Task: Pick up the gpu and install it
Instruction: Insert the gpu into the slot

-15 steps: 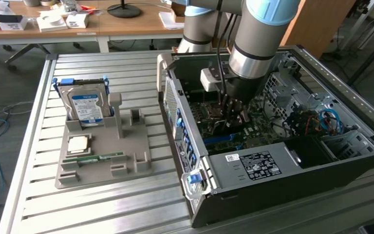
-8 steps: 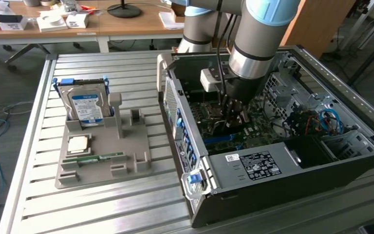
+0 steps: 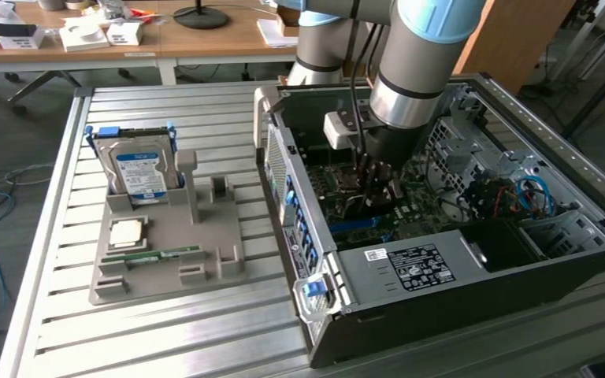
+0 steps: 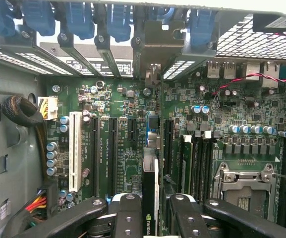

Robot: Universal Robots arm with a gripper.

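Open case point(image 3: 444, 260) lying on its side, top panel off, arm reaching in from above. The gripper point(image 4: 151, 206) is clamped on the gpu point(image 4: 149, 191), which stands edge-on between the fingers point(image 4: 128, 218) and bears a green Nvidia mark on its dark edge. The card sits over the motherboard point(image 4: 133, 106), in line with the blue slot point(image 4: 152, 135). Black slots and a white slot point(image 4: 75, 151) lie to one side of it, and RAM slots point(image 4: 187, 161) and the CPU socket point(image 4: 244, 186) to the other, all close by. Blue latches point(image 4: 78, 20) line the case's rear wall. A black label point(image 3: 421, 268) lies on the case's inner box, its print unreadable. To the exterior view's left of the case, a grey tray point(image 3: 213, 252) holds a blue-labelled hard drive point(image 3: 139, 169).
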